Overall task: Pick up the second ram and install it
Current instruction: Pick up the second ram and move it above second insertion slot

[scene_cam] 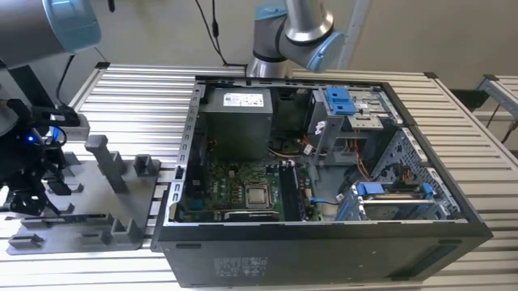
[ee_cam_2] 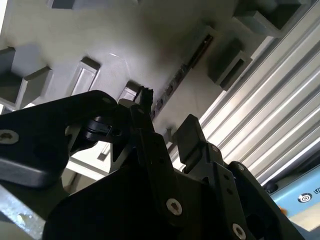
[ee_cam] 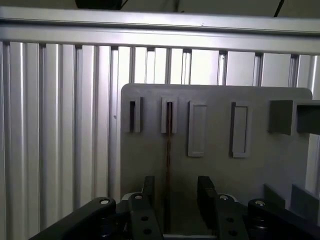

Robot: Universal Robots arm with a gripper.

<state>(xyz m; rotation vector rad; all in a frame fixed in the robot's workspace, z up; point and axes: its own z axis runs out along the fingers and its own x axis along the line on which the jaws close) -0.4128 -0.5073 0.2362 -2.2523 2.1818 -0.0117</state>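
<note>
The gripper (ee_cam: 176, 186) hangs open, its jaws either side of the second ram (ee_cam: 168, 150). The ram stands on edge in a slot of the grey tray (ee_cam: 280, 165) on the desk (scene_cam: 137, 91), at nine o'clock from the open computer case (scene_cam: 324, 254) in the exterior view. We judge the risk an off-centre close: one finger striking the thin board first could cock it in its slot or let it slip.
</note>
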